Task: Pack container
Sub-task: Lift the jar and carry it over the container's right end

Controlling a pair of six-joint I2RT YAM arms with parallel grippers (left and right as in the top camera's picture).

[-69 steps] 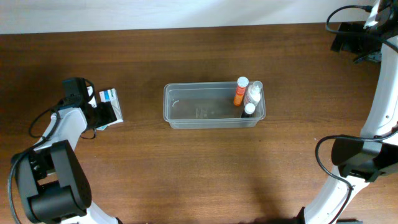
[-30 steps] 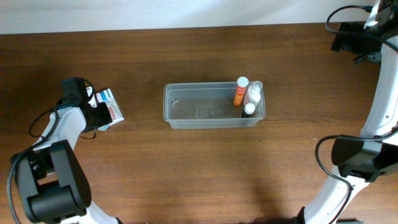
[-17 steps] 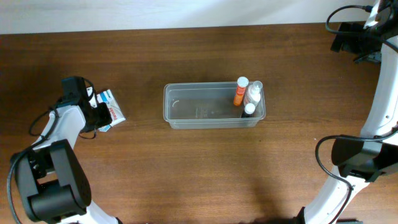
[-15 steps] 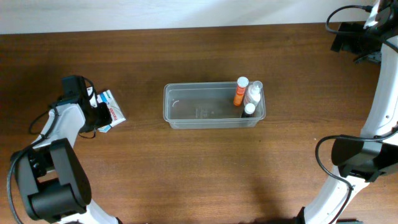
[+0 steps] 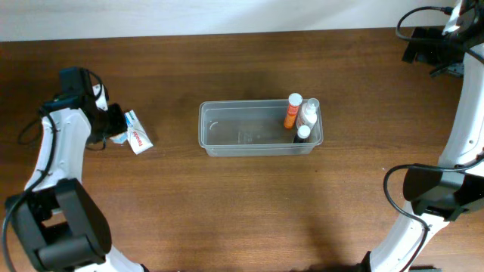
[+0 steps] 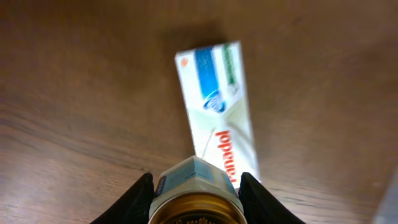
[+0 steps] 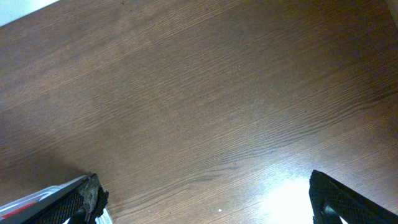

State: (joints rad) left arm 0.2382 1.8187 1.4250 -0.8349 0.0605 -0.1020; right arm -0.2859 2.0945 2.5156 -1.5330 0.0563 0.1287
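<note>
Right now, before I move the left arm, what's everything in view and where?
Clear rectangular plastic container: one, colourless, table centre.
Orange bottle with white cap: one, orange, container's right end.
White bottle: one, white, beside the orange one.
Small dark bottle with white cap: one, dark, same end.
White cardboard box with blue and red print: one, white, left of container.
Brown wooden table: one, brown.
Left arm: one, white and black, jaws shut on a bottle.
Right arm: one, white and black, far right corner, jaws open.
</note>
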